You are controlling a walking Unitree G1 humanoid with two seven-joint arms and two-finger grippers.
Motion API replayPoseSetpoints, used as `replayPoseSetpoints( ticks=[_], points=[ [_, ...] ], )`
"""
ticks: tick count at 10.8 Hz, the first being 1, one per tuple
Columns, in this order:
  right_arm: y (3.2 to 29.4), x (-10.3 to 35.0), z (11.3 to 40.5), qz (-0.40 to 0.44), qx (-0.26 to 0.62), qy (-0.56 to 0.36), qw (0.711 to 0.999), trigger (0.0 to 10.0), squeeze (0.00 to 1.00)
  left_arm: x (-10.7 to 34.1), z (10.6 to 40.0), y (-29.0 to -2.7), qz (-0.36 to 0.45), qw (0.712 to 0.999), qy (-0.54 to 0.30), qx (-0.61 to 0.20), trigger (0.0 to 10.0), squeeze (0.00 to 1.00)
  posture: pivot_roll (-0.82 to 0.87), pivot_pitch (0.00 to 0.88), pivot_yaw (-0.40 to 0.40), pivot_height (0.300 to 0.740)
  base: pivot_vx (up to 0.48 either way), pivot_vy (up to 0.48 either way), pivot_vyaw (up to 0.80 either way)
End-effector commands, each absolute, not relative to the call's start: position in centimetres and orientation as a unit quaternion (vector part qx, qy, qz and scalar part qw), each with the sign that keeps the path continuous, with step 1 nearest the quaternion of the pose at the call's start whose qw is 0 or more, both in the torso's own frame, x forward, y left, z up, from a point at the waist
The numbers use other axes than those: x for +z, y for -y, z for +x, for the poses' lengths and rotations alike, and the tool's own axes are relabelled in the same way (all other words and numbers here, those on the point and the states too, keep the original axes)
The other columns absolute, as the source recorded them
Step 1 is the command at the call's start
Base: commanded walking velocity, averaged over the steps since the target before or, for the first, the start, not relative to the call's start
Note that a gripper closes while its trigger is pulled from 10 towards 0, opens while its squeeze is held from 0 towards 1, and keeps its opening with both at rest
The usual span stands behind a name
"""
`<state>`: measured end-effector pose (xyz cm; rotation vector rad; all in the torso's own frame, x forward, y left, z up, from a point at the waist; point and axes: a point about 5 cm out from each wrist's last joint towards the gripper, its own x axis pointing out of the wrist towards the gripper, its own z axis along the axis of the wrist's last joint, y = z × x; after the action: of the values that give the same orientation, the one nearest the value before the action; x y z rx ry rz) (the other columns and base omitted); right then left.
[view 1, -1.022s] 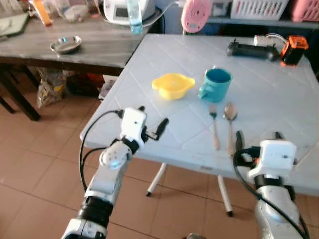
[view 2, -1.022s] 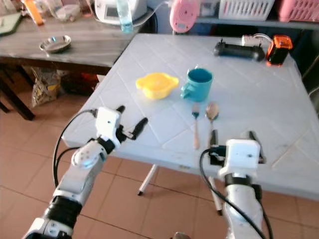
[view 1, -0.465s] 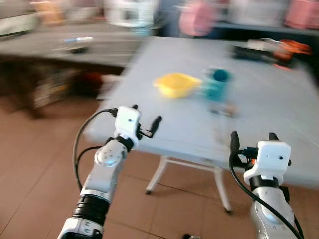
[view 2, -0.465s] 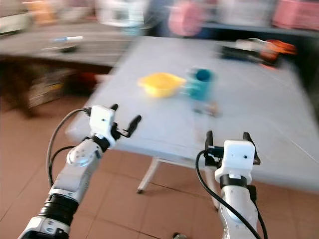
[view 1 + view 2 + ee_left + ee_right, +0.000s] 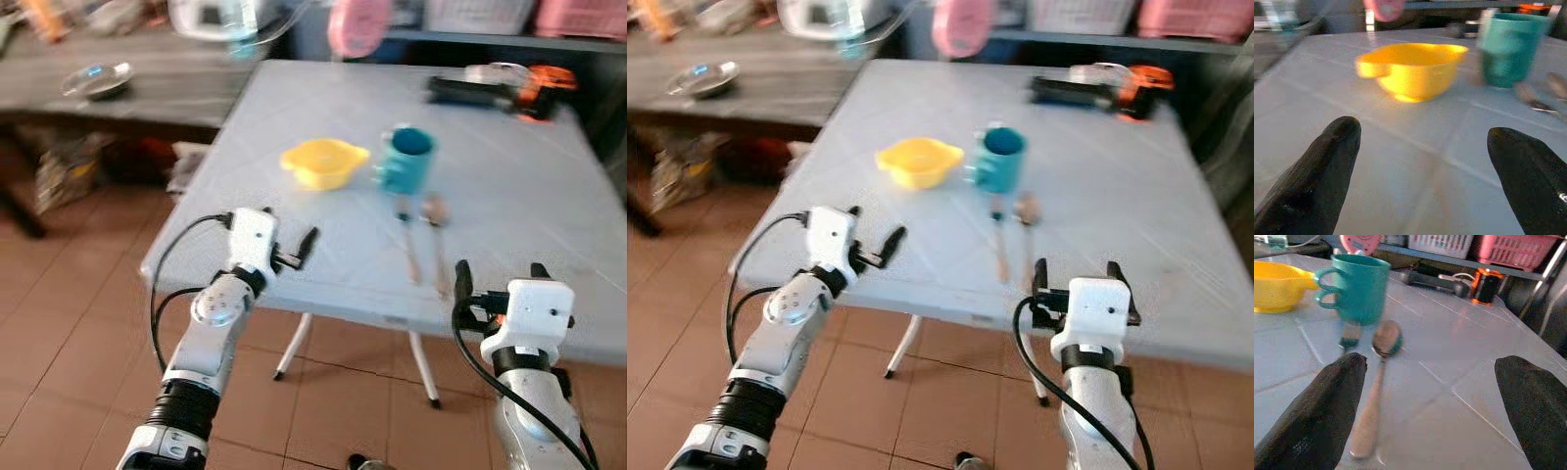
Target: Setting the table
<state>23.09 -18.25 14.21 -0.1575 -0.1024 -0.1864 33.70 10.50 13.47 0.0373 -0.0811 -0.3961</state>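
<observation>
From the head cameras you are looking down on a pale table (image 5: pixel 509 196) that already carries a yellow bowl (image 5: pixel 322 163), a teal mug (image 5: pixel 405 161) just beside it, and a fork (image 5: pixel 408 245) and spoon (image 5: pixel 436 240) lying side by side nearer the front edge. The picture is soft, so I would only guess that these four make up one place setting. Your left gripper (image 5: pixel 284 246) hangs at the table's near left edge and your right gripper (image 5: pixel 498 284) at the near right edge; both have their fingers spread and carry nothing. A small metal dish (image 5: pixel 93 80) sits on the dark side table (image 5: pixel 147 98), well apart from the setting.

In the left wrist view the two black fingers (image 5: pixel 1312 176) stand wide apart with the bowl straight ahead between them and the mug beyond, off to one side.

In the right wrist view the fingers (image 5: pixel 1317 406) are likewise apart, the spoon lying between them with its bowl end toward the mug.

Judging from this, the pieces are on the table but nothing is gripped; any arranging is yet to be done.
</observation>
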Motion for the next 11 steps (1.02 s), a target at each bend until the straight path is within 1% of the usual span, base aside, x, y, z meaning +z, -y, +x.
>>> replayPoseSetpoints(
  ticks=[1, 5, 11],
  points=[
    [18.32, 14.62, 22.91, -0.082, -0.093, 0.059, 0.991, 10.0, 0.0, 13.03, 33.65, -11.01, 0.02, 0.982, 0.034, -0.183, 10.0, 0.0, -0.07, 0.121, 0.036, 0.74, 0.0, 0.0, 0.0],
    [18.51, 14.91, 22.82, -0.086, -0.094, 0.063, 0.99, 10.0, 0.0, 12.81, 33.56, -11.38, 0.014, 0.984, 0.028, -0.175, 10.0, 0.0, -0.08, 0.124, 0.029, 0.74, 0.0, 0.0, 0.0],
    [18.4, 14.84, 22.56, -0.084, -0.099, 0.061, 0.99, 10.0, 0.0, 13.3, 34.13, -10.79, 0.018, 0.981, 0.03, -0.189, 10.0, 0.0, -0.08, 0.135, 0.044, 0.74, 0.0, 0.323, 0.0]
  ],
)
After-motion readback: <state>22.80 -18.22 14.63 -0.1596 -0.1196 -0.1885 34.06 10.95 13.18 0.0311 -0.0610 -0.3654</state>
